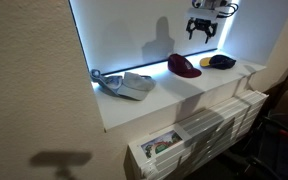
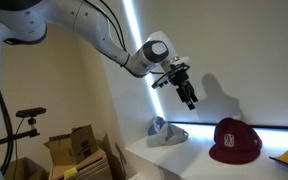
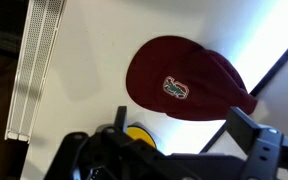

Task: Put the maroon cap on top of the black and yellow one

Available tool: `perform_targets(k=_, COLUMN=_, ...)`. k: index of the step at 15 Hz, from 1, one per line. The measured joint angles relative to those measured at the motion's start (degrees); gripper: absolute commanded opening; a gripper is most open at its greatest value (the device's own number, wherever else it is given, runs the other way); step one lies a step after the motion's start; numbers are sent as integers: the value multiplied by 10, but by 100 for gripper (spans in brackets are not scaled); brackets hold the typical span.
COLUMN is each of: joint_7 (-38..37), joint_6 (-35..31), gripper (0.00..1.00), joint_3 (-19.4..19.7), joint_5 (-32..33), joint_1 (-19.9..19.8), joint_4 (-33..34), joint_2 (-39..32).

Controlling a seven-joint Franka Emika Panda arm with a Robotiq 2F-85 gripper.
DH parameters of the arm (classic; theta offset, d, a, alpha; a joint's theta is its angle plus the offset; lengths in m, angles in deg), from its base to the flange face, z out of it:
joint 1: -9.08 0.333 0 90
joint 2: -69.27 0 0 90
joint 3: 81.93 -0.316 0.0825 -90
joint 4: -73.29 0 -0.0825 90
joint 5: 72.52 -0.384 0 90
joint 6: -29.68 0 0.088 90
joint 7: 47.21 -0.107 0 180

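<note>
Claw (image 1: 204, 29) is wide open w/ nothing in it, hovering above the ledge (image 1: 174, 90), prob to line up on the maroon cap (image 1: 183, 66) sitting on that ledge just beside the black & yellow cap (image 1: 220, 61).

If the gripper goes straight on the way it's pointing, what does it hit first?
Probably the maroon cap, near its edge. The open gripper hangs above, pointing down, over the gap between that cap and the black and yellow cap. Depth is unclear, so it might reach the white sill instead.

A maroon cap (image 1: 182, 66), emblem on its front, sits crown-up on a ledge (image 1: 184, 88), just beside a black and yellow cap (image 1: 220, 61).
</note>
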Motion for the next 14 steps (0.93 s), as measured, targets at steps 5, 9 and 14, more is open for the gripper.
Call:
perform_targets(k=5, joint_7=-27, joint_6=-4, gripper=100, joint_3=1, joint_5=2, joint_1=5, joint_4=7, joint_2=-4)
perform_targets(k=9, joint_7=-157, joint_6=-123, gripper=100, joint_3=17, joint_5=3, joint_1=18, joint_4=23, joint_2=-74)
perform_targets(k=14, joint_7=-313, joint_6=-197, gripper=100, joint_3=77, joint_5=-9, joint_1=51, joint_4=94, joint_2=-201)
